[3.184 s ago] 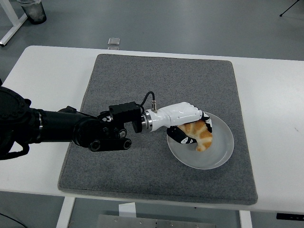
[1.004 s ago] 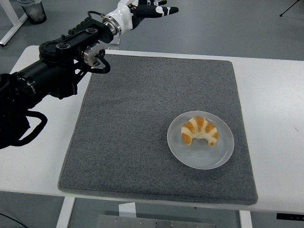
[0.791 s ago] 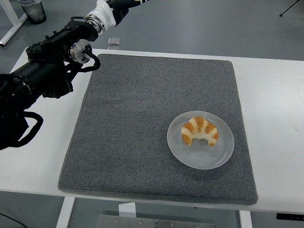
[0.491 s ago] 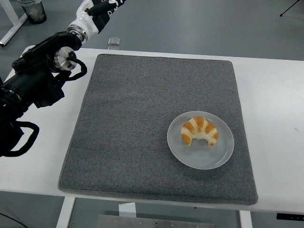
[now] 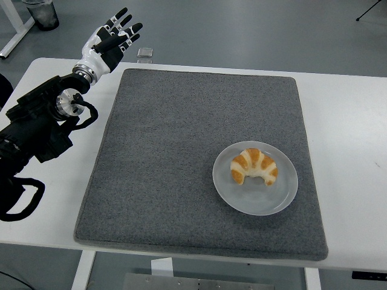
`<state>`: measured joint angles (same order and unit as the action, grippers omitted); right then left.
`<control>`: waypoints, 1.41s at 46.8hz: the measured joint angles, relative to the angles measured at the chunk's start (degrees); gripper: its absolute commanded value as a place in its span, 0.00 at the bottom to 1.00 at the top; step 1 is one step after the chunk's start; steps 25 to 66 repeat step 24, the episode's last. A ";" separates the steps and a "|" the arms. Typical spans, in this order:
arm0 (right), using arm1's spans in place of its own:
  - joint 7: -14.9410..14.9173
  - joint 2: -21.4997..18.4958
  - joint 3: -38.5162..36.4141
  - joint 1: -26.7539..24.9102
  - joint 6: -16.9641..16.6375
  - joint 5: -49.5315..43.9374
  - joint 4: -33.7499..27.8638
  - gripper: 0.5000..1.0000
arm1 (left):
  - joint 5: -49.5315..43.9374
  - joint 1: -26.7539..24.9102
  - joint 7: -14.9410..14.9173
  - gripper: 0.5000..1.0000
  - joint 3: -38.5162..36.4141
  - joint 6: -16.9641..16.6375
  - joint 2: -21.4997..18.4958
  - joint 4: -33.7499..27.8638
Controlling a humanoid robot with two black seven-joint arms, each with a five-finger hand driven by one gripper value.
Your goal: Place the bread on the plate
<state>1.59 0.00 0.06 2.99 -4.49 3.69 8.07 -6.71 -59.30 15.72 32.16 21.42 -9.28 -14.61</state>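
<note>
One croissant [image 5: 254, 167] lies on the plate [image 5: 284, 199], so the bread looks placed and the task finished. Left hand [image 5: 107, 42] hangs far away at the table's corner, fingers spread, holding nothing (probably to leave the mat [image 5: 175, 151] free).

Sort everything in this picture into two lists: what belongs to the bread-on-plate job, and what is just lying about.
Belongs to the job:
- golden-brown croissant-shaped bread, lying on the plate
- round translucent grey plate
- left hand, white and black, fingers spread, holding nothing

Just lying about:
- grey felt mat under the plate
- white table
- small rectangular object at the table's far edge
- dark bin on the floor
</note>
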 measured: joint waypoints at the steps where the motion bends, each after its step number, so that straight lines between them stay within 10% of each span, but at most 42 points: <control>1: 0.00 0.00 0.00 0.00 0.00 0.00 0.00 0.90 | 0.00 0.03 0.17 0.98 -0.06 0.01 0.07 0.00; 13: 0.02 0.00 -0.05 0.00 0.00 0.00 0.01 0.90 | 0.39 0.53 6.49 0.98 -0.95 -0.78 0.57 0.10; 66: 0.05 0.00 -0.06 0.09 0.01 0.00 0.01 0.91 | 0.28 1.45 6.55 0.98 -0.89 -0.78 0.57 0.04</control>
